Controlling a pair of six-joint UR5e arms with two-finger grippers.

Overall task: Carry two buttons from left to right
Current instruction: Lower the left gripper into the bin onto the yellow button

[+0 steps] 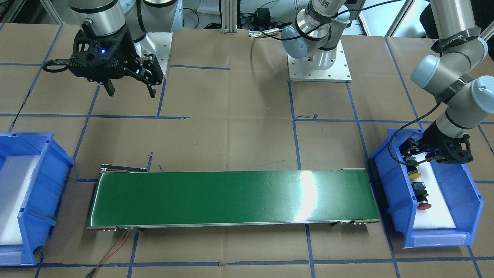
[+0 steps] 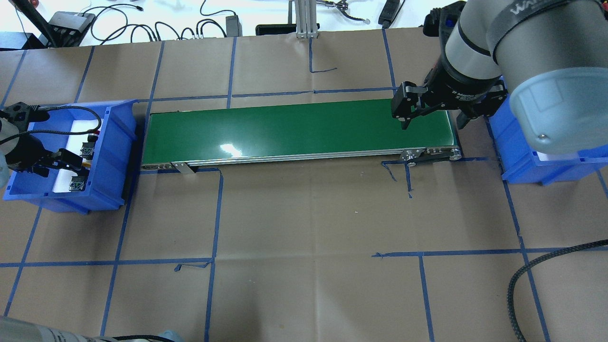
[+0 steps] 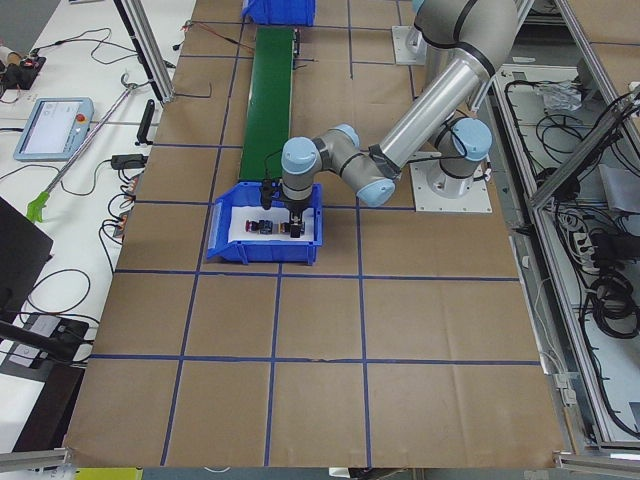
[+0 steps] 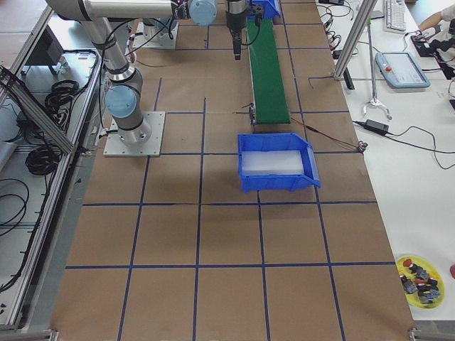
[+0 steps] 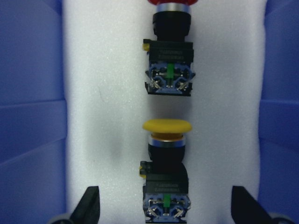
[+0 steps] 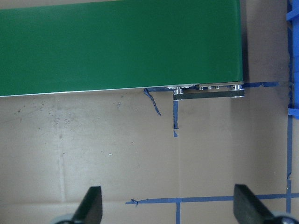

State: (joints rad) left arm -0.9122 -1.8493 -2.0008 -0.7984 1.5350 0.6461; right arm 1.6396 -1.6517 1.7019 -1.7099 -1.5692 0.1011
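Straddling yellow button (image 5: 167,158) with left gripper (image 5: 166,205), spread wide, clasping nothing — lining up the pick. Posting right gripper (image 1: 131,92), spread and empty, by belt (image 2: 294,128), presumably to receive.

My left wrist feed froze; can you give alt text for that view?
The open left gripper hangs over a yellow button, one finger wide on each side, not touching it. A red button lies just beyond, in line, both on white foam in a blue bin.
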